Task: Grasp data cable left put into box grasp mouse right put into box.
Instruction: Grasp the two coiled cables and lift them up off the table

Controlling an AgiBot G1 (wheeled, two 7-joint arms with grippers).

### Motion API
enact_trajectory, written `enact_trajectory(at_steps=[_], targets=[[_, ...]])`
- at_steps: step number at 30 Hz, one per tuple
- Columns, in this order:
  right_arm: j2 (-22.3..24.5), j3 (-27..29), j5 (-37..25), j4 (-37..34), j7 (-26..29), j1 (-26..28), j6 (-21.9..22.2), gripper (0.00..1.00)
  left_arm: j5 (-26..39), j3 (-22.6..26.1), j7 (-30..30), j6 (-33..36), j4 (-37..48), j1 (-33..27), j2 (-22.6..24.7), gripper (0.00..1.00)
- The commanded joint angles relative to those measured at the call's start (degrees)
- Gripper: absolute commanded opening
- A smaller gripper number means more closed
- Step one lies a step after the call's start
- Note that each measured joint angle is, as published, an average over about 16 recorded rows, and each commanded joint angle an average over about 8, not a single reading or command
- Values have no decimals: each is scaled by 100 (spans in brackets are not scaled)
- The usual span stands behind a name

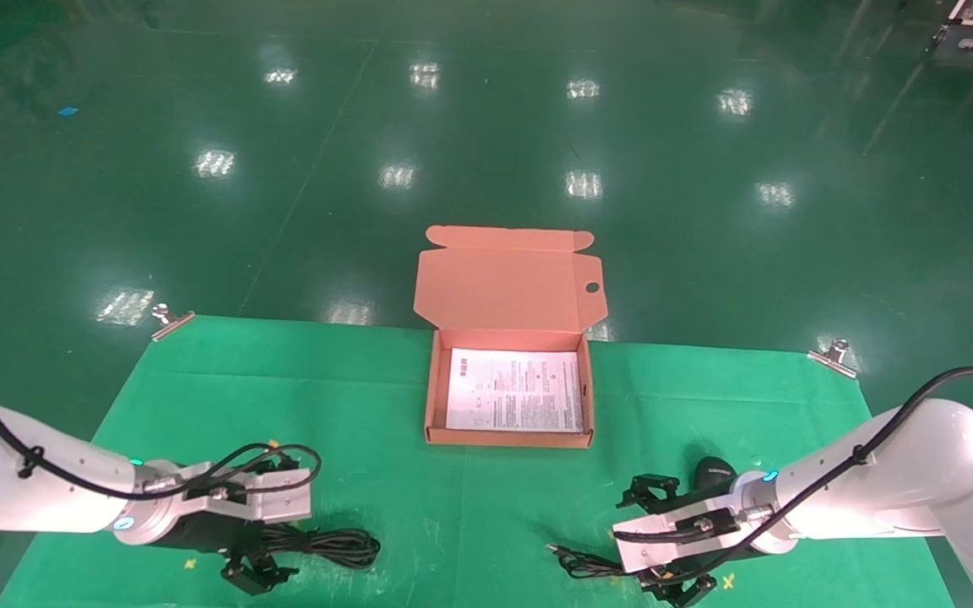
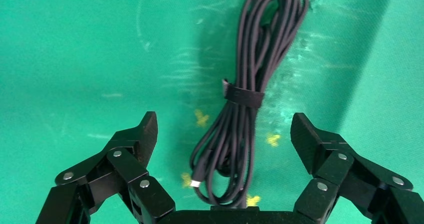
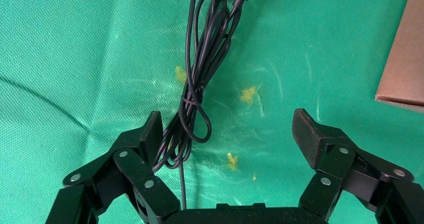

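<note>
The green tabletop point(image 1: 368, 405) carries the box point(image 1: 429, 397), open with its lid flap standing at the far side. Nearer the robot and left of the box, the left end effector point(image 2: 225, 134) hangs spread wide over the data cable point(image 2: 240, 129), gripping nothing. Nearer and right of the box, the right end effector point(image 3: 227, 134) is equally wide and empty above the mouse's coiled cord point(image 3: 197, 83), with the mouse point(image 1: 710, 473) just beside it.
</note>
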Motion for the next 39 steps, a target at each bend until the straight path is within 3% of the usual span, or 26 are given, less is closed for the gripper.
enact_trajectory(at_steps=[1, 39], targets=[[4, 4, 2, 9, 8, 2, -5, 0, -2, -1, -8, 3, -11, -1, -3, 0], [39, 16, -1, 101, 51, -23, -49, 0, 21, 5, -44, 58, -104, 25, 8, 0]])
